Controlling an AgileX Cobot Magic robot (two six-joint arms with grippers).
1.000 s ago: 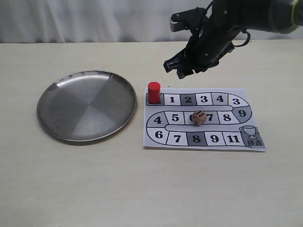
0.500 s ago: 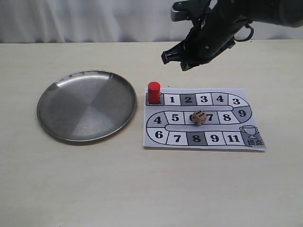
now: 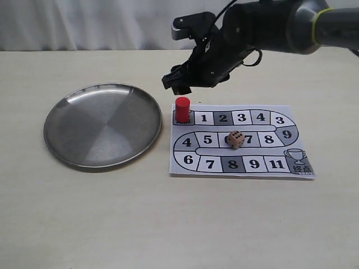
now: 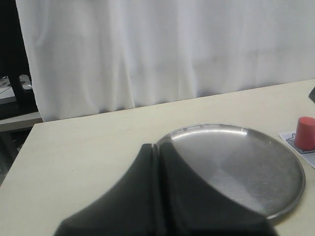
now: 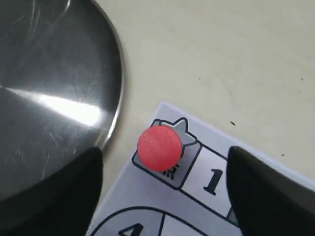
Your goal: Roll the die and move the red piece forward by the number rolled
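Note:
The red piece (image 3: 182, 108) stands upright on the start square at the top-left of the paper board (image 3: 224, 172). In the right wrist view, the red piece (image 5: 159, 147) shows from above between my right gripper's fingers (image 5: 74, 196). My right gripper (image 3: 178, 84) hovers open just above and behind the piece, touching nothing. The die (image 3: 235, 139) rests on the board's middle row, between the squares marked 5 and 7. My left gripper (image 4: 156, 146) is shut and empty, back from the plate, and does not show in the exterior view.
A round steel plate (image 3: 47, 126) lies left of the board, its rim close to the red piece. In the left wrist view, the plate (image 4: 236, 162) is seen with the red piece (image 4: 305, 132) beyond it. White curtain lines the table's far edge.
My right arm has swung left and slightly down, from above the board's top middle to just over the red piece. The die and the red piece have not moved.

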